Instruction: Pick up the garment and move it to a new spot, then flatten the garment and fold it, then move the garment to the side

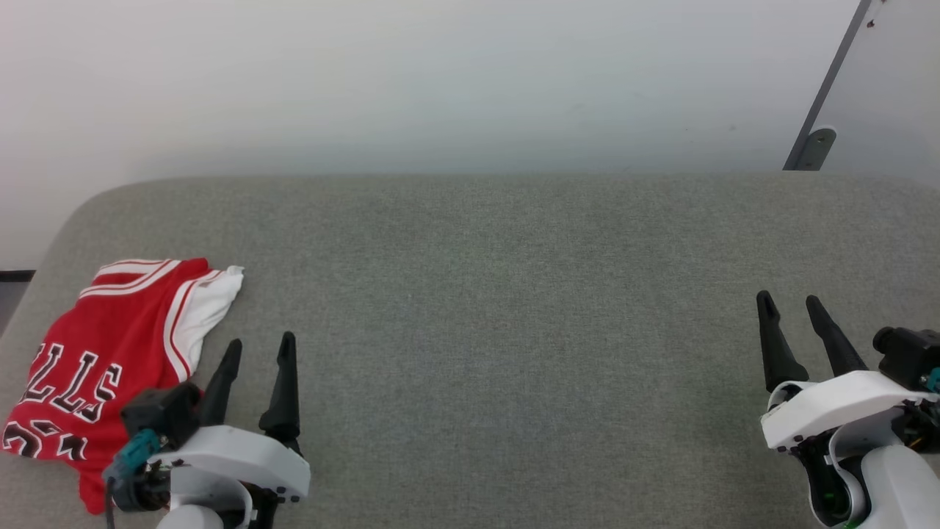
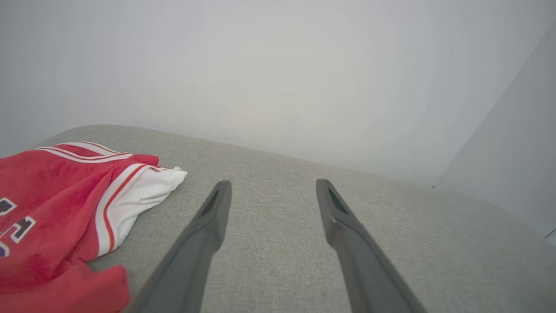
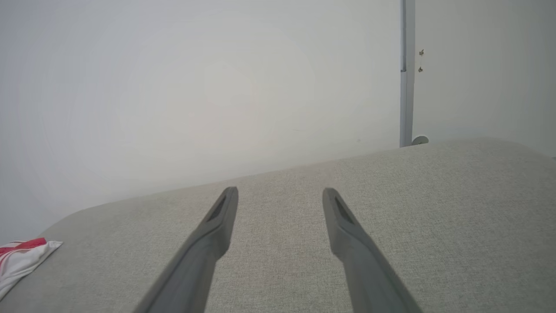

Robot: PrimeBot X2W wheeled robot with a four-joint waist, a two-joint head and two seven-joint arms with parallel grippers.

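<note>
The garment (image 1: pixel 110 353), a red shirt with white striped trim, a white sleeve and black lettering, lies rumpled and partly folded at the left end of the grey cushioned surface (image 1: pixel 499 294). In the left wrist view the garment (image 2: pixel 56 204) fills the lower left. My left gripper (image 1: pixel 261 345) stands open just to the right of it, apart from the cloth, with nothing between its fingers (image 2: pixel 215 213). Far to the right my right gripper (image 1: pixel 789 301) is open and empty over bare fabric. The right wrist view catches the garment's white sleeve tip (image 3: pixel 21 261) at its left edge.
A pale wall (image 1: pixel 440 81) runs along the back of the cushioned surface. A grey metal post with a foot bracket (image 1: pixel 815 139) stands at the back right. The surface's rounded left corner (image 1: pixel 81 213) lies close behind the garment.
</note>
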